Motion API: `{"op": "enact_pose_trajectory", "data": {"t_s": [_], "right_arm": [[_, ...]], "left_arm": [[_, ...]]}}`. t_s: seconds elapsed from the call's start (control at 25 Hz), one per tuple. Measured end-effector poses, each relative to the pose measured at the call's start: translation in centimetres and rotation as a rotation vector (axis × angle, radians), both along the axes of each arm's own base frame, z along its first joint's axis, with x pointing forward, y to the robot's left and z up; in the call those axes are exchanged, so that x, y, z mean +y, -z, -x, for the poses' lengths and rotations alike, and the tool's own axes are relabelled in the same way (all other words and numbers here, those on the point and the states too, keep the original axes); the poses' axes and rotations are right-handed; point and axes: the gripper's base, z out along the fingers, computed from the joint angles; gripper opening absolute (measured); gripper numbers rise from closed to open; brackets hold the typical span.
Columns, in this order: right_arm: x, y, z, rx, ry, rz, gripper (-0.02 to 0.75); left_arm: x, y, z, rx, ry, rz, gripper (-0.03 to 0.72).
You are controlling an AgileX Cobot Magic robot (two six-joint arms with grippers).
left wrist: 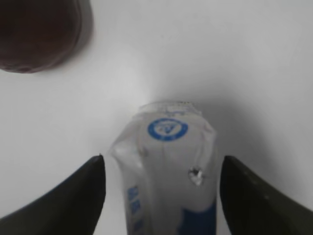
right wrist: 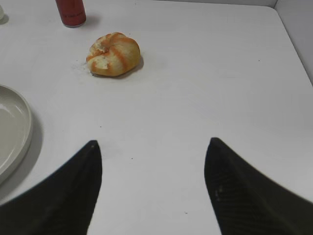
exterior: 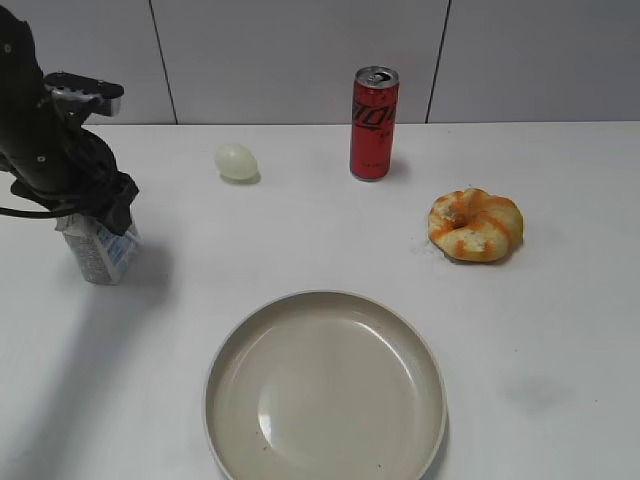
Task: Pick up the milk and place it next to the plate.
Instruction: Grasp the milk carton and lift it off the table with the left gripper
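Observation:
The milk (exterior: 100, 252) is a small white carton with blue print, standing upright at the left of the table. My left gripper (exterior: 93, 215) is down over its top. In the left wrist view the milk (left wrist: 168, 166) sits between the two open fingers (left wrist: 163, 174), with a small gap showing on each side. The plate (exterior: 325, 385) is a large cream dish at the front centre, empty; its rim also shows in the right wrist view (right wrist: 12, 127). My right gripper (right wrist: 153, 152) is open and empty above bare table, out of the exterior view.
A red can (exterior: 374, 122) stands at the back centre. A pale egg-shaped object (exterior: 237, 162) lies left of it. An orange-glazed doughnut (exterior: 476, 224) lies to the right, and shows in the right wrist view (right wrist: 114, 54). A dark blurred shape (left wrist: 34, 29) sits at the upper left of the left wrist view.

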Motion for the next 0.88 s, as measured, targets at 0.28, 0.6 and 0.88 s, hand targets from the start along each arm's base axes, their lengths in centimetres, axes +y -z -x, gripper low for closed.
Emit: {"op": "enact_pose_trajectory", "data": {"t_s": [0.28,0.6,0.88], "right_arm": [[0.0,0.0,0.0,0.0,0.0,0.0,0.5],[0.0,0.0,0.0,0.0,0.0,0.0,0.5],[0.0,0.0,0.0,0.0,0.0,0.0,0.5]], "left_arm": [[-0.1,0.6,-0.2,0.003,-0.01,0.01,0.412],[-0.1,-0.2,0.2,0.032,-0.156,0.052,0.279],[-0.6,-4.7,4.2,-0.012,-0.232,0.102,0.278]]}}
